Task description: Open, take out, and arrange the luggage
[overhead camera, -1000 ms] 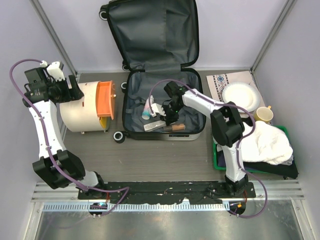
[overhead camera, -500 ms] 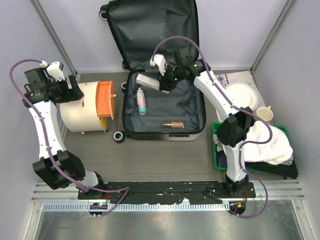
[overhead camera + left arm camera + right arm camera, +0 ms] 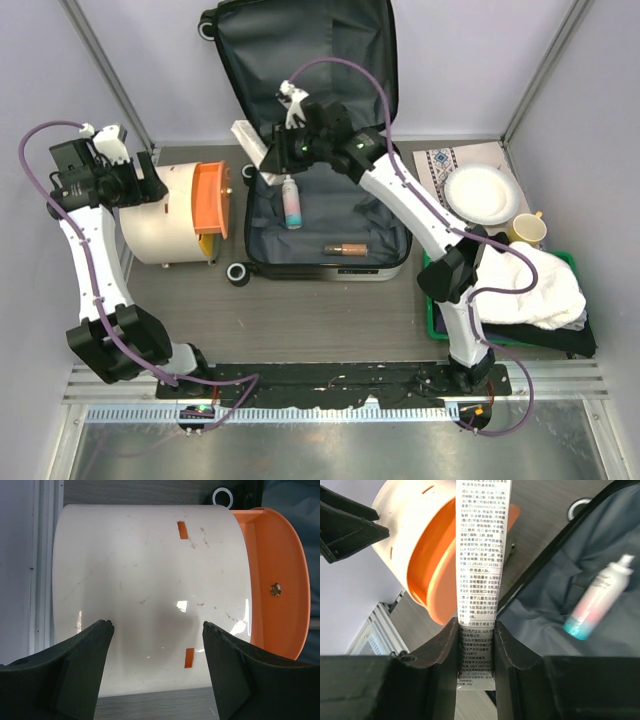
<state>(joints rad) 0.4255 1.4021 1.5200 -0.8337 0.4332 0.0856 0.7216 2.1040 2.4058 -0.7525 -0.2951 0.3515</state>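
The right gripper (image 3: 270, 158) clamps a white printed tube (image 3: 246, 138) over the far-left corner of the open suitcase (image 3: 340, 215), which spreads toward its 4 o'clock, mid-table. The left gripper (image 3: 157, 630) hangs with jaws spread above the cream bin (image 3: 150, 580).

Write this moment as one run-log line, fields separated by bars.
luggage: open | right gripper: shut on white tube, near luggage's left edge | left gripper: open, over cream bin | inside luggage: spray bottle, brown tube
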